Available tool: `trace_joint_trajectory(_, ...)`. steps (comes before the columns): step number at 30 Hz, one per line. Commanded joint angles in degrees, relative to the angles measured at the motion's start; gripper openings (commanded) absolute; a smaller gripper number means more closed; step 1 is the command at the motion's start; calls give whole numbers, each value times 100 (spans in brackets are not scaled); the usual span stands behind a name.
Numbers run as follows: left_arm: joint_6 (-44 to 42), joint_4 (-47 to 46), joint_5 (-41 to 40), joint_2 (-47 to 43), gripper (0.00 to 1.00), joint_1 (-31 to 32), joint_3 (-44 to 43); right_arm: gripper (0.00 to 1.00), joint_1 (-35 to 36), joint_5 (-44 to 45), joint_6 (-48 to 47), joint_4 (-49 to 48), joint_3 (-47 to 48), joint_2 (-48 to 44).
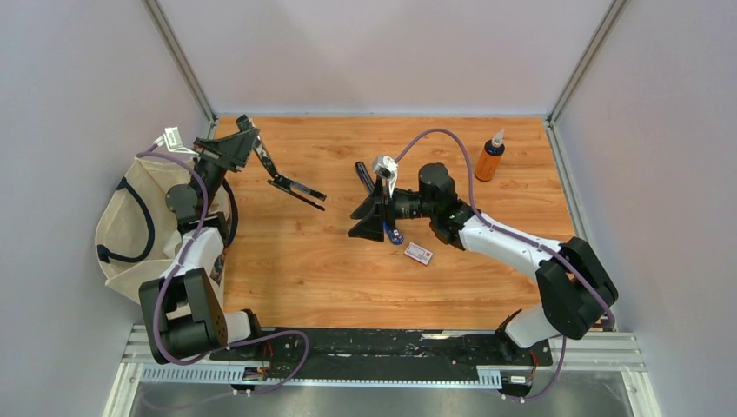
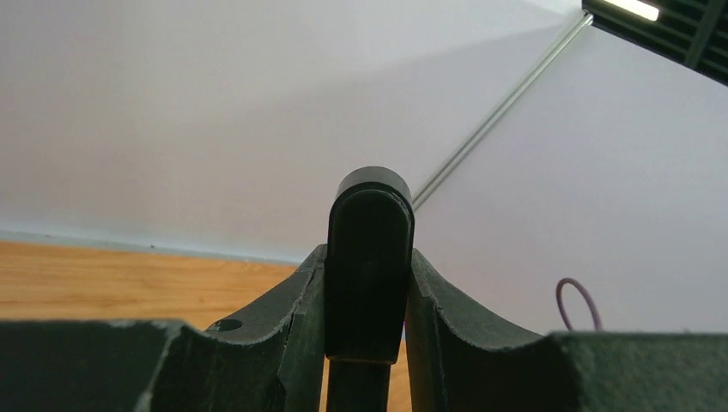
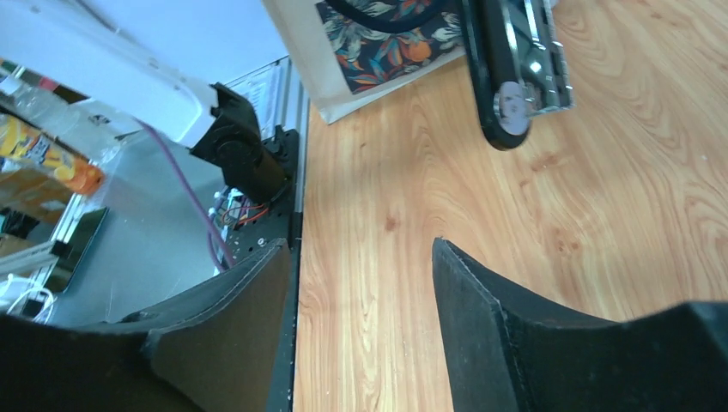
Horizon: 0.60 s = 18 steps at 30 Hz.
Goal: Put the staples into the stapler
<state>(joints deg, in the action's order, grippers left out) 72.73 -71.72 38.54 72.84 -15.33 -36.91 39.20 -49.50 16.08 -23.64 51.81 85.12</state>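
Observation:
The black stapler (image 1: pixel 295 188) hangs hinged open high above the back left of the table. My left gripper (image 1: pixel 259 155) is shut on its raised upper arm, whose rounded black end fills the left wrist view (image 2: pixel 369 232) between the fingers. The staples box (image 1: pixel 419 253), white with a red-pink label, lies flat on the table just right of my right gripper (image 1: pixel 372 217). That gripper is open and empty, well above the wood, pointing left; in the right wrist view (image 3: pixel 360 257) bare wood shows between its fingers and the stapler's metal-lined end (image 3: pixel 515 69) is ahead. No staple strip shows.
A dark blue elongated object (image 1: pixel 395 234) lies partly under the right gripper. An orange bottle (image 1: pixel 490 158) stands at the back right. A cream bag with a floral lining (image 1: pixel 130 226) sits off the table's left edge. Grey walls enclose the table.

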Motion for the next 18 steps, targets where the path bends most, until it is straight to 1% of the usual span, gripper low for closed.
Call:
trace_joint_trajectory(1,-303,-791,-68,-59,0,-14,-282,67,26,-544,-430,421,356,-321)
trace_joint_trajectory(7,-645,-791,591,-77,0,302,-212,68,26,-474,-605,580,435,-260)
trace_joint_trajectory(12,-786,-790,1382,-50,0,864,-387,69,26,-543,-755,720,532,-215)
trace_joint_trajectory(18,-734,-790,1902,-24,0,1489,-511,70,26,-789,-720,703,602,-242)
